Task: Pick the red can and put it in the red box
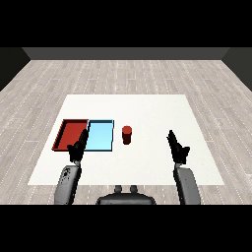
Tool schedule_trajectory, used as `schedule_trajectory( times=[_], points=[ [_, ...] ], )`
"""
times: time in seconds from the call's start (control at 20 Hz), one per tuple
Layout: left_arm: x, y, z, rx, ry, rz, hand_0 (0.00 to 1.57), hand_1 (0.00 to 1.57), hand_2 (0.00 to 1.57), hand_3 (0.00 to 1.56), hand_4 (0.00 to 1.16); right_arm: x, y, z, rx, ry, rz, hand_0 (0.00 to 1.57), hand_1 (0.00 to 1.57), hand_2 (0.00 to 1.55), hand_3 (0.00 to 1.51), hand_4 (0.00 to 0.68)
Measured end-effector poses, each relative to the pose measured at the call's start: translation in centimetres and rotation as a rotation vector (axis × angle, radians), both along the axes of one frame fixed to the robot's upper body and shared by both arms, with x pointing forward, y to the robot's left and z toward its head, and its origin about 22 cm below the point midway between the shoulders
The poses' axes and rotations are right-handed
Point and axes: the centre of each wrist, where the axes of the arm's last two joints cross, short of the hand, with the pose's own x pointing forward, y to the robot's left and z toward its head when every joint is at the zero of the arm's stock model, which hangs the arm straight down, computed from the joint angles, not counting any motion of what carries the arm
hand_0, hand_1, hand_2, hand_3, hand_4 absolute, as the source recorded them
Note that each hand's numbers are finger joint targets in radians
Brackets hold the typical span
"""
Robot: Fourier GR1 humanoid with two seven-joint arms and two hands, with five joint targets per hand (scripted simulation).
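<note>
The red can (pixel 127 135) stands upright on the white bench (pixel 147 113), just right of the light blue tray (pixel 100 136) and apart from it. The red tray (pixel 70 135) lies left of the blue one, side by side. The left robot hand (pixel 77 148) hovers near the trays' near edge, fingers straight, holding nothing. The right robot hand (pixel 177 146) hangs well right of the can, fingers straight and empty.
</note>
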Motion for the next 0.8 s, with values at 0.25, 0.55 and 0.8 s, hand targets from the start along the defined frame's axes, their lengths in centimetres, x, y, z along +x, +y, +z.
schedule_trajectory(
  times=[0.25,0.55,0.8],
  points=[
    [-0.5,0.7,-0.2,0.024,0.018,0.014,0.0,0.0,0.0,0.0,0.0,0.1,0.5,0.2,-0.017,-0.005,0.016,0.0,0.0,0.0,0.0,0.0],
    [-0.4,0.8,1.7,-0.044,-0.301,-0.006,0.0,0.0,0.0,0.0,0.0,0.9,1.8,1.8,0.065,-0.243,0.082,0.0,0.0,0.0,0.0,0.0],
    [-1.0,1.4,0.3,-0.074,-0.422,-0.022,0.0,0.0,0.0,0.0,0.0,0.9,1.9,1.2,0.103,-0.325,0.111,0.0,0.0,0.0,0.0,0.0]
  ],
)
